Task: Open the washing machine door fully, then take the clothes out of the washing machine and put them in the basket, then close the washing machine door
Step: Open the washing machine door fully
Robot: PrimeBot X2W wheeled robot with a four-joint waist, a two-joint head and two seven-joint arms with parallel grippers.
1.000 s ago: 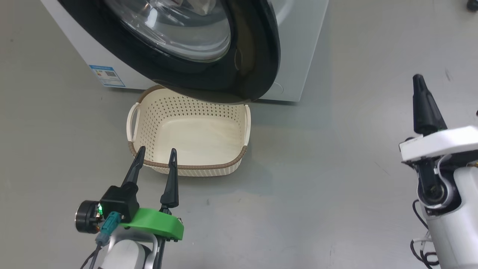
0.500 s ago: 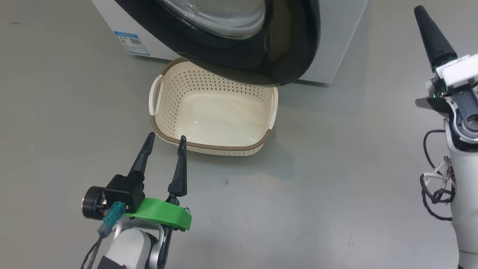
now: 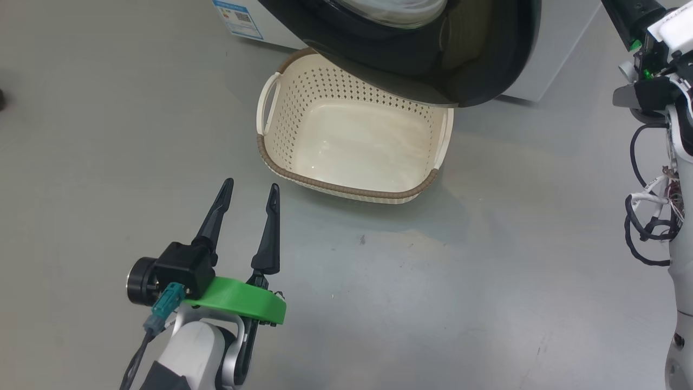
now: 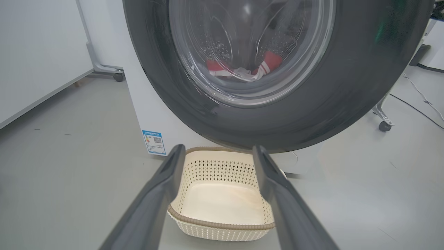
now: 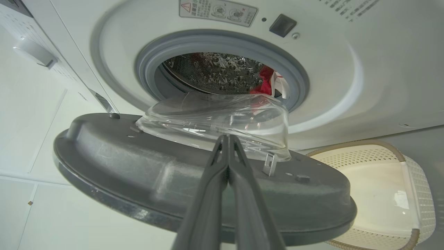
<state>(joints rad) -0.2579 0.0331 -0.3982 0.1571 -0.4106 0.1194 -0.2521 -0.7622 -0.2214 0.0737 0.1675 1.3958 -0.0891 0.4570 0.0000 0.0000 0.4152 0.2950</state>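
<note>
The washing machine (image 5: 347,86) stands with its door (image 5: 138,166) partly swung out; the grey inner side and the glass bowl (image 5: 215,118) face my right wrist camera. My right gripper (image 5: 227,139) is shut and empty, its tips at the door's inner face just below the bowl. Red and white clothes (image 5: 265,80) lie in the steel drum (image 5: 211,73) and also show through the door glass as clothes (image 4: 242,69). The empty cream basket (image 3: 335,187) sits on the floor under the door's black rim (image 3: 487,65). My left gripper (image 3: 252,184) hangs open in front of the basket.
Grey floor surrounds the basket (image 4: 222,225). A blue label sticker (image 4: 153,141) marks the machine's lower left corner. A wheeled frame leg (image 4: 383,125) stands to the machine's right, and a white panel on castors (image 4: 118,74) to its left. Loose cables (image 3: 647,216) hang from my right arm.
The head camera has moved, sliding the whole scene right and up. My right gripper has moved sideways, and the door's rim reaches farther past the basket. The left gripper stays open.
</note>
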